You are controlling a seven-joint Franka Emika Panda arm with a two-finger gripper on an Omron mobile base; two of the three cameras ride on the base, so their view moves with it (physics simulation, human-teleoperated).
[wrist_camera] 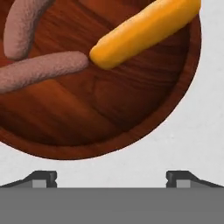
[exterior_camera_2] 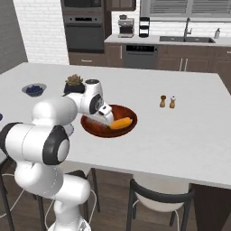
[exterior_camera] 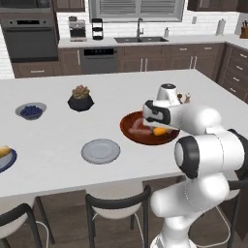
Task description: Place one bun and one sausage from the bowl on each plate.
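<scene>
The reddish-brown wooden bowl [exterior_camera: 130, 130] [exterior_camera_2: 92, 126] [wrist_camera: 131, 109] sits on the island counter. In it lie an orange bun [wrist_camera: 140, 33] [exterior_camera_2: 121, 122] [exterior_camera: 159, 131] and two brown sausages [wrist_camera: 41, 70] [wrist_camera: 22, 24]. My gripper [wrist_camera: 111, 180] hangs just above the bowl's near rim, open and wide, holding nothing. The light grey plate [exterior_camera: 100, 151] lies bare left of the bowl. The dark blue plate [exterior_camera: 6, 162] is at the far left edge with a bun [exterior_camera: 4, 151] on it.
A small grey bowl of blueberries [exterior_camera: 31, 111] [exterior_camera_2: 34, 89] and a black plant pot [exterior_camera: 80, 98] [exterior_camera_2: 74, 82] stand further back on the counter. Salt and pepper shakers [exterior_camera_2: 167, 101] stand right of the bowl. Stools line the near edge.
</scene>
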